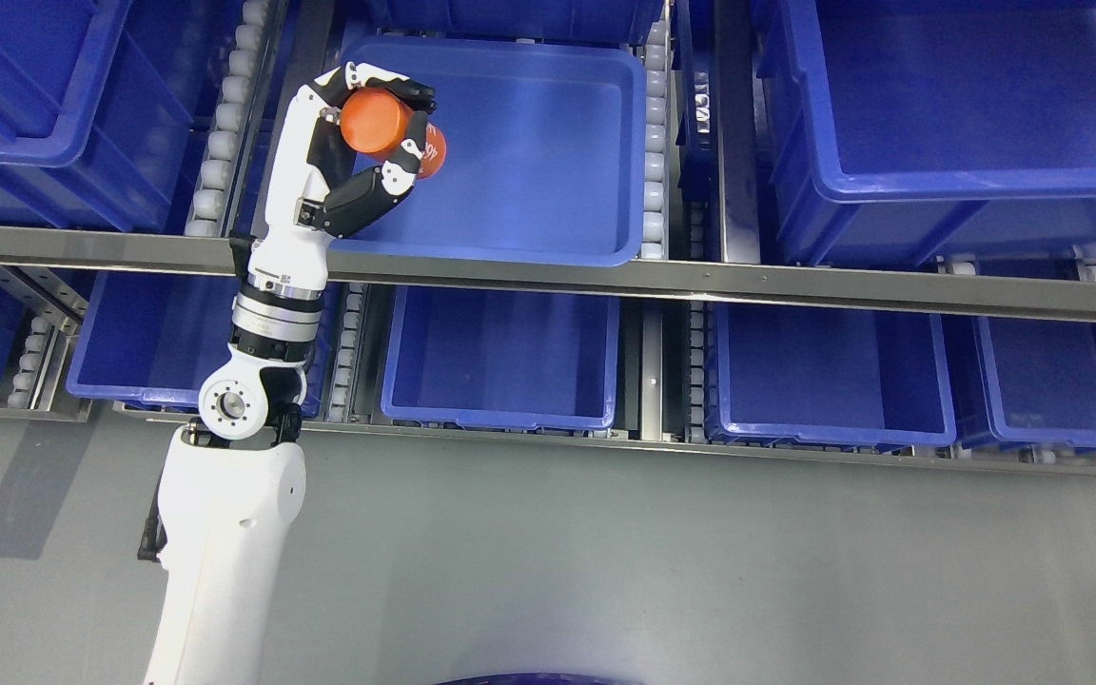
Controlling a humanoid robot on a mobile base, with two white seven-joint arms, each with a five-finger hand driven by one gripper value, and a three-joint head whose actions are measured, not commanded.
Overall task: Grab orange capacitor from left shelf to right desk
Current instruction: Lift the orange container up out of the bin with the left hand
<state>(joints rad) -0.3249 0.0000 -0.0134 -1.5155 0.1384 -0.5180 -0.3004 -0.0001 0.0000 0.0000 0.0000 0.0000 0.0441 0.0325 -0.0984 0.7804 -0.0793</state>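
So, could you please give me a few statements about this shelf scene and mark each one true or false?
1. The left robot hand is closed around the orange capacitor. True.
2. The orange capacitor is lying on the grey floor. False: it is held over the blue bin on the upper shelf level.
3. The blue bin under the capacitor shows nothing else inside it. True.
4. The right robot hand is also gripping the capacitor. False: no right arm is in view.
5. A metal rail runs across the shelf front below that bin. True.
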